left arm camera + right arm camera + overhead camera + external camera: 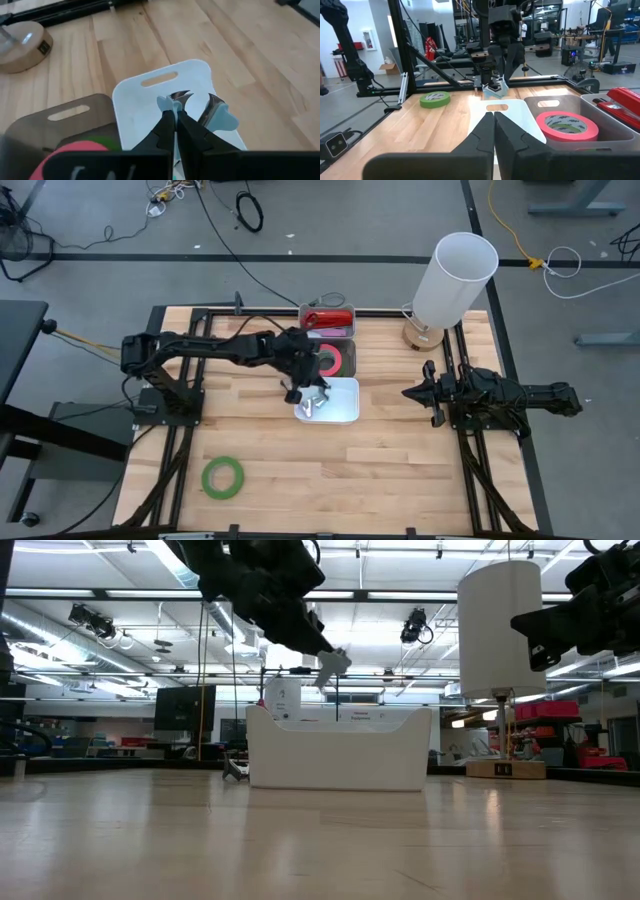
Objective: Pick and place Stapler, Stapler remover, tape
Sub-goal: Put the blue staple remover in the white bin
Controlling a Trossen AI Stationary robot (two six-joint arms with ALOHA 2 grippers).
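The staple remover (210, 112), pale blue with metal jaws, hangs pinched between the closed fingers of the left gripper (175, 112), just above the white tray (345, 408) that sits near the middle of the table (400, 470). From table height it shows as a small pale shape (333, 662) clear of the tray's rim (340, 755); whether any part of it touches the tray cannot be told from overhead, where the arm covers most of it.

Behind the white tray, toward the table's far edge, a dark tray (345, 345) holds a pink tape roll (335, 360), half hidden under the left arm. A clear bin (328, 310) at the far edge holds the red stapler (330, 318), of which only part shows.

A green tape roll (223, 477) lies flat by itself near the table's front left corner, well apart from the trays.

The right gripper (412, 392) waits near the right edge with its fingers pressed together, holding nothing. A white lamp (452, 280) stands at the far right corner, its wooden base (418, 335) mostly covered by the shade.
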